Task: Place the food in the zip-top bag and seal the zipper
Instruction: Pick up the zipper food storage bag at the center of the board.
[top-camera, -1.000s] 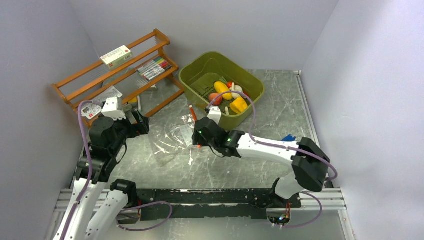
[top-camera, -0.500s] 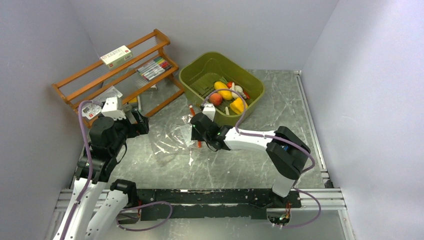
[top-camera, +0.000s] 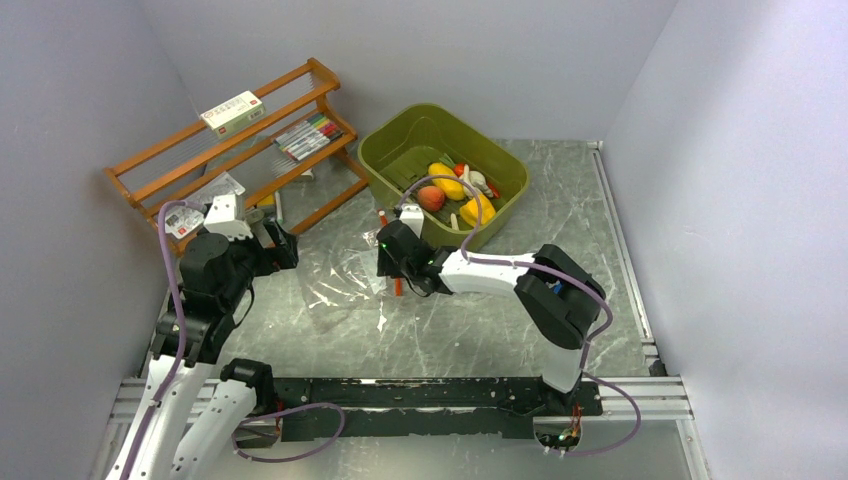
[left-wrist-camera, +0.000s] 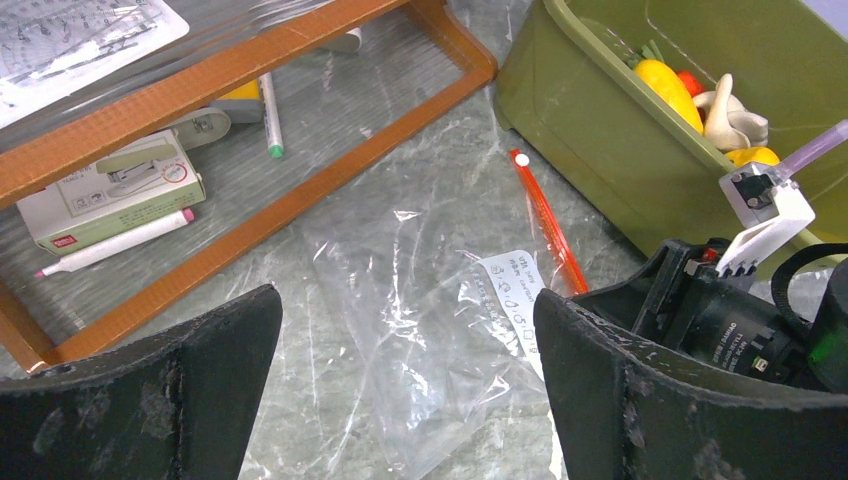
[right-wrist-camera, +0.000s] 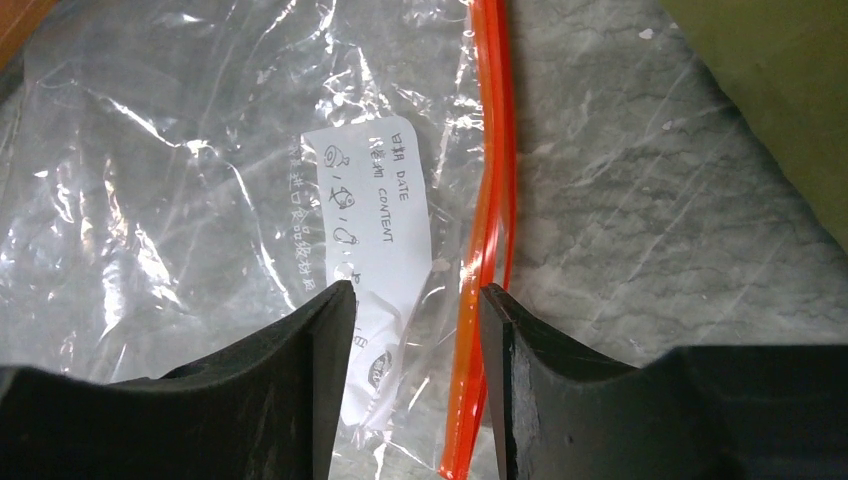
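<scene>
Right jaws apart — zipper (right-wrist-camera: 492, 200) of zip-top bag (right-wrist-camera: 180, 200) between them.

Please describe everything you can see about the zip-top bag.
The zip-top bag is clear, crinkled thin plastic, lying flat on the grey marbled table, seemingly empty. An orange-red zipper runs along its mouth, beside the olive-green basket. A white printed label sits near that edge. The right tool, open, straddles the label's edge; contact is unclear.
</scene>
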